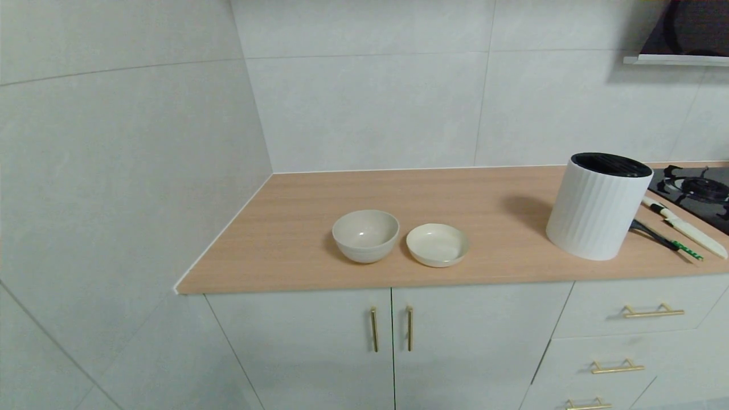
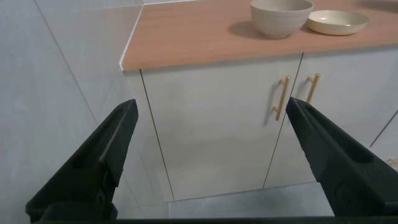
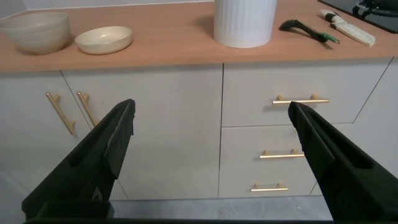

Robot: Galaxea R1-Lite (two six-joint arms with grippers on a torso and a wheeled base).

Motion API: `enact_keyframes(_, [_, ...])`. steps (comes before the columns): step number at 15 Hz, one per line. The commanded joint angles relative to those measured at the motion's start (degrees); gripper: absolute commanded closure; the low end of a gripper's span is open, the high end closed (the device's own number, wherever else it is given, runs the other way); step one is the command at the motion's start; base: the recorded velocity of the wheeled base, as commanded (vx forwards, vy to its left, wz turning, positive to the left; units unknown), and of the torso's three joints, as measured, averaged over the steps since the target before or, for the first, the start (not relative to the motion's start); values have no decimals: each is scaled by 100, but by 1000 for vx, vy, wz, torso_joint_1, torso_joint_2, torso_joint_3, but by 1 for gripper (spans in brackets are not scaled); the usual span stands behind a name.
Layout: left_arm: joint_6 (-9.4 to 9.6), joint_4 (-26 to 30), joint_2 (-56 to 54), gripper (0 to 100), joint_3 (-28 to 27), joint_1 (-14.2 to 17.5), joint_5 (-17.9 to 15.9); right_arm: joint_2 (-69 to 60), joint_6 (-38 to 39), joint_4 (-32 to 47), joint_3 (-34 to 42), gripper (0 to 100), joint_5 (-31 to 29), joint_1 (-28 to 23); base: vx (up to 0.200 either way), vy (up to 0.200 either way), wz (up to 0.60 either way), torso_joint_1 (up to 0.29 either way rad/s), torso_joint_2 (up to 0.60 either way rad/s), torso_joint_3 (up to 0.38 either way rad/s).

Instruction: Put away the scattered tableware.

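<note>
Head view: a deep bowl [image 1: 365, 235] and a shallow dish [image 1: 437, 244] sat side by side, just apart, near the front edge of the worktop [image 1: 455, 193]. Off to the right a white ribbed holder [image 1: 598, 206] stood upright. Beyond it lay a pale knife [image 1: 686, 228] and a dark utensil [image 1: 663, 239] with a green end, possibly a peeler; it was too small to tell.

Left wrist view: the left end effector [image 2: 210, 107] hung below worktop level before the cupboard doors [image 2: 217, 124], fingers spread wide, holding nothing.

Right wrist view: the right end effector [image 3: 210, 107] was likewise wide apart and empty, facing the drawers [image 3: 298, 99] under the holder.

We judged the task barely begun, at the approach step. The next move calls for raising an arm to worktop height and lining it up over one piece, likely the right arm for the knife.
</note>
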Motion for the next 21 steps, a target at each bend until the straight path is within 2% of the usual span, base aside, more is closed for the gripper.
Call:
enact_keyframes(1, [-1,1,0,0,1,-2,-2,-2,-1,-1,0,0,2,0,0,0,0,0,0,0])
enact_keyframes(7, [-1,1,0,0,1,-2,7,-2,-1,-1,0,0,2,0,0,0,0,-28,56,37])
enact_keyframes(21, [-1,1,0,0,1,-2,-2,-2,-1,-1,0,0,2,0,0,0,0,-206,478,274])
